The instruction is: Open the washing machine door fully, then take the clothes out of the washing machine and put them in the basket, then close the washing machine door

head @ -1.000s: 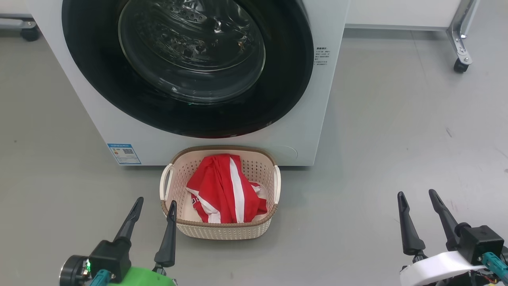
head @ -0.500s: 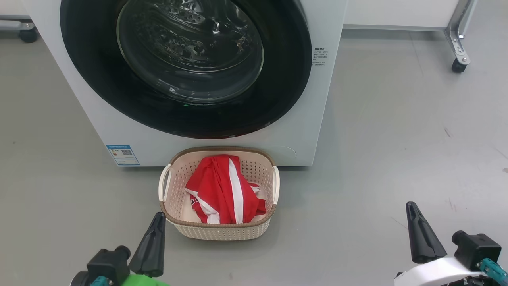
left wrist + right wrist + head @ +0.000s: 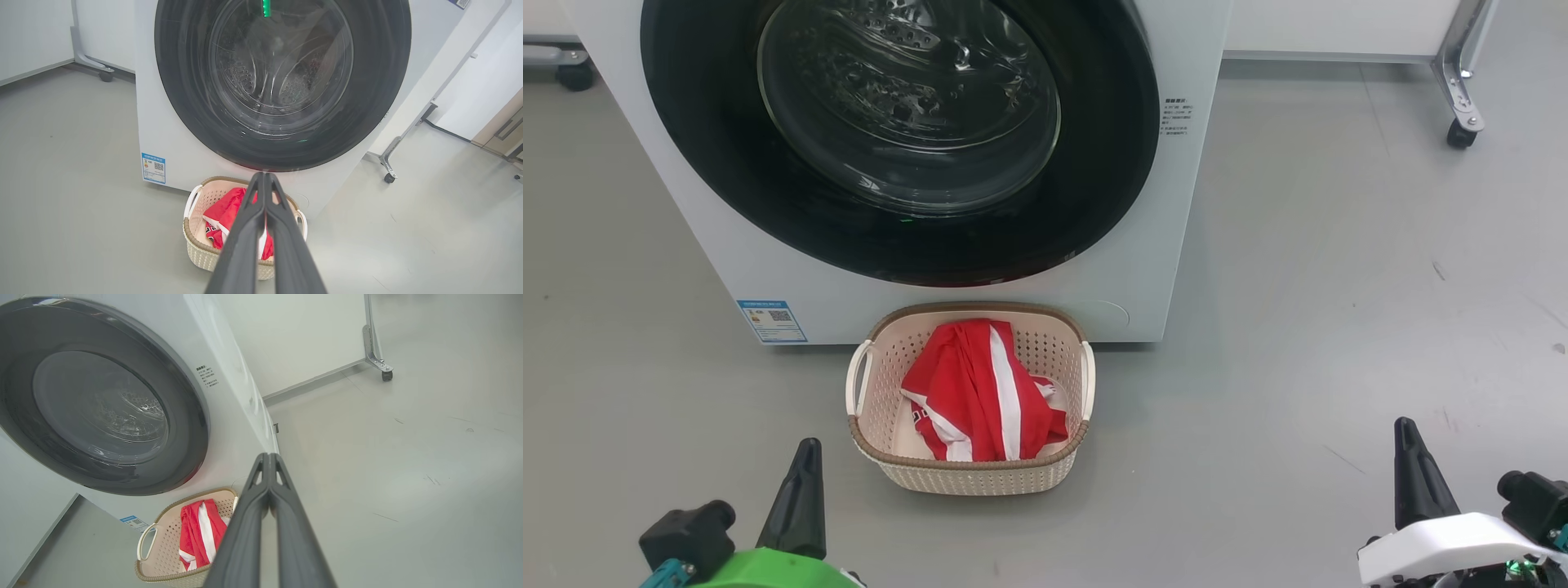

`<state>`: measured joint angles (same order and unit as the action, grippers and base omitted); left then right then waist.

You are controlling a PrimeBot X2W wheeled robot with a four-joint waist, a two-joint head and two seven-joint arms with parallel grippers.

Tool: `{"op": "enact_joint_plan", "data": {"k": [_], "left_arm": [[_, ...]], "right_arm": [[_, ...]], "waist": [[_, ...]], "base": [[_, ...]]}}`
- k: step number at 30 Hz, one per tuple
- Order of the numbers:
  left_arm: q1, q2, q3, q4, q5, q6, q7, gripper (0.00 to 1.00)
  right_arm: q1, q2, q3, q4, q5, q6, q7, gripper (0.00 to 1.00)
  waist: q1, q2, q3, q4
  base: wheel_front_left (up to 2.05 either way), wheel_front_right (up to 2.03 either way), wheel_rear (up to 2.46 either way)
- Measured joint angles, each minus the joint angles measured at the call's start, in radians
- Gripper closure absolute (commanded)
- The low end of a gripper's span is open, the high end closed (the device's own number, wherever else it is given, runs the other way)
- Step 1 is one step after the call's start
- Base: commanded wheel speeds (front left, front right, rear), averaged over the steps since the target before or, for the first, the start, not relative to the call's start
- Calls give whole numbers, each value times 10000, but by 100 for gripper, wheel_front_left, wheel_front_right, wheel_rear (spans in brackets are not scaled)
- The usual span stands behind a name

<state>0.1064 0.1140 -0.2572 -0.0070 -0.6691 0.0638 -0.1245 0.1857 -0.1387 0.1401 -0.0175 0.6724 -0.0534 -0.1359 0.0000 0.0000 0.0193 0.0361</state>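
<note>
Just behind the basket (image 3: 970, 480), the washing machine door (image 3: 1107, 163) lies flat against the white front of the washing machine (image 3: 1176, 229). The clothes (image 3: 968, 392) sit bunched inside the basket, red with a white stripe uppermost, and nothing hangs over its brown rim.

The claws are what has changed. A second ago each one stood with its two dark fingers spread. Now the left gripper (image 3: 806, 457), near the basket's front left corner, has its fingers pressed together into a single blade on nothing, as its own wrist view confirms (image 3: 261, 179). The right gripper (image 3: 1406, 441), well off to the basket's right, is pressed together and empty too (image 3: 267, 457). Both have also sunk toward the bottom of the head view, away from the basket. The whole picture has drifted slightly as well, so part of that may be the camera. Door, basket and clothes have kept their places.

I read this as a task essentially finished, with the arms folding back to rest. The drum behind the glass looks empty, though reflections make that hard to swear to, and I cannot tell whether the door is latched.

The basket's back rim tucks close under the door's lower curve. Bare grey floor (image 3: 1298, 327) spreads wide on both sides of the basket and in front of it. A castered frame leg (image 3: 1460, 135) stands well beyond the basket to the right rear, far from either arm.
</note>
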Motion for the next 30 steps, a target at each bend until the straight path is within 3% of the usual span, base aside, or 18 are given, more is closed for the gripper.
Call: {"op": "enact_joint_plan", "data": {"k": [30], "left_arm": [[-384,6,907,815,-3831,-558,623,100]], "right_arm": [[-793,71,-660,892,3845,523,629,100]], "waist": [[0,0,-50,-137]], "base": [[0,0,0]]}}
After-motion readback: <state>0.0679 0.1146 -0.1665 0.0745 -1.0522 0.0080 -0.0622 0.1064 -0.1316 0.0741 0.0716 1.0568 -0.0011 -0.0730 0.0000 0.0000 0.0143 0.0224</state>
